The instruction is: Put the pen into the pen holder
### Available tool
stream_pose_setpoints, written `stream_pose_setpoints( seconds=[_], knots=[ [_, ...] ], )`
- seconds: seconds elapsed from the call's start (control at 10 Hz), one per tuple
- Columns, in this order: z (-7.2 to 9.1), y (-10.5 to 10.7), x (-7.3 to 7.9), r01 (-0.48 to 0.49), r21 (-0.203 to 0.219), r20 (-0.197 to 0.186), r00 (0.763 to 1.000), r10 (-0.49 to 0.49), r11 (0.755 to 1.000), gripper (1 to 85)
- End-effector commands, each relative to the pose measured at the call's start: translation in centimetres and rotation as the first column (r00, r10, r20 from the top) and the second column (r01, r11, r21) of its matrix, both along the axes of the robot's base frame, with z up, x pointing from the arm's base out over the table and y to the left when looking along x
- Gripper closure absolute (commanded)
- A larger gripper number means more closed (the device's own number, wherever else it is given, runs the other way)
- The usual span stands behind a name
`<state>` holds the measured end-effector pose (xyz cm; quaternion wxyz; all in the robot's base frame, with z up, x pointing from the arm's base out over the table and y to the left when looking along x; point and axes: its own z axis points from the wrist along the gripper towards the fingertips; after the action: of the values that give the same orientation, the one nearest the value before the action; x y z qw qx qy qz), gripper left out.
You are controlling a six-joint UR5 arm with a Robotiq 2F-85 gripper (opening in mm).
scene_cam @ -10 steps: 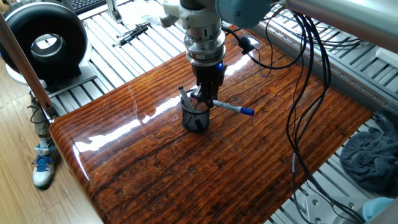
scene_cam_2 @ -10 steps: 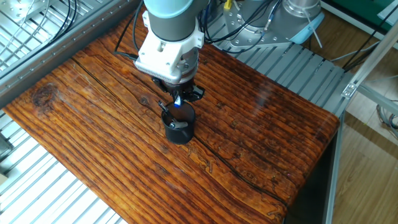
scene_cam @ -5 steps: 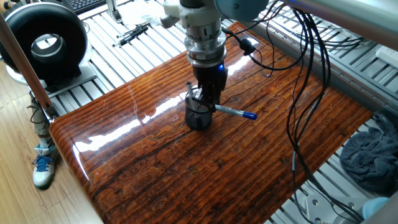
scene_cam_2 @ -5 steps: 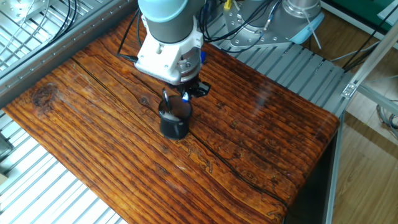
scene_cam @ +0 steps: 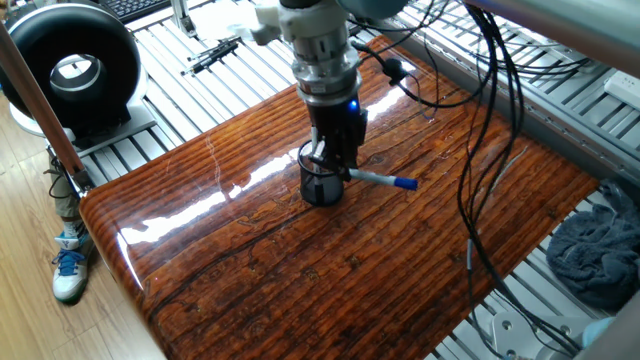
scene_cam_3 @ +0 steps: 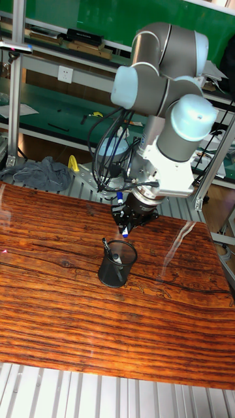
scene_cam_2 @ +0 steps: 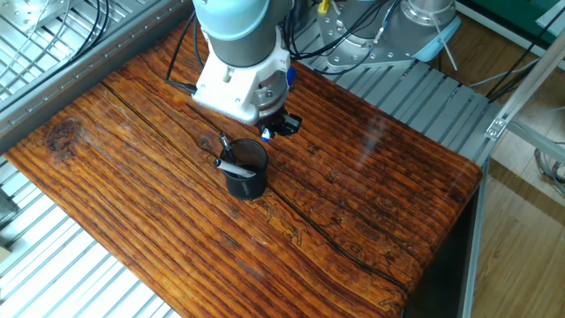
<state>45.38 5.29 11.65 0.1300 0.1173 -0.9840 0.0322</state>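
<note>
My gripper (scene_cam: 338,158) hangs over the wooden table (scene_cam: 420,260), just beside the rim of the pen holder (scene_cam: 320,186), and my fingers are closed on the pen (scene_cam: 382,180). I hold it by its pale end, so it sticks out nearly level toward the table's far right edge in one fixed view, blue cap (scene_cam: 404,184) outermost, above the wood and outside the cup. In the other fixed view only the blue tip (scene_cam_2: 265,135) peeks from under my wrist, close to the holder (scene_cam_2: 244,172); in the tall view the pen (scene_cam_3: 121,212) shows as a short pale piece with blue at its lower end, above the holder (scene_cam_3: 117,262).

The holder stands upright near the middle of the table, nearer the back edge than the front in the tall view. A dark pen (scene_cam_2: 228,159) already leans inside it (its top pokes over the rim on the side away from me). A second pale stick lies across its inside in the other fixed view; I cannot tell what it is.
</note>
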Motion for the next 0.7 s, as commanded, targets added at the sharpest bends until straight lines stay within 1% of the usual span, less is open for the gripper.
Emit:
stream_pose_setpoints(
  seconds=[0.0,0.1,0.2,0.4,0.5,0.6],
  knots=[
    [3.0,-0.2,2.1,-0.003,-0.023,-0.036,0.999,0.002,1.0,84.3],
    [3.3,-0.2,2.9,-0.004,-0.006,-0.035,0.999,0.004,1.0,84.3],
    [2.9,-0.7,3.5,-0.02,-0.005,-0.027,0.999,0.02,1.0,84.3],
    [2.0,-0.7,4.0,-0.021,-0.005,-0.018,1.0,0.021,1.0,84.3],
    [1.3,-0.5,4.0,-0.023,0.005,-0.01,1.0,0.024,1.0,84.3],
    [0.5,-0.8,3.9,-0.029,-0.002,-0.005,1.0,0.029,1.0,84.3]
  ],
)
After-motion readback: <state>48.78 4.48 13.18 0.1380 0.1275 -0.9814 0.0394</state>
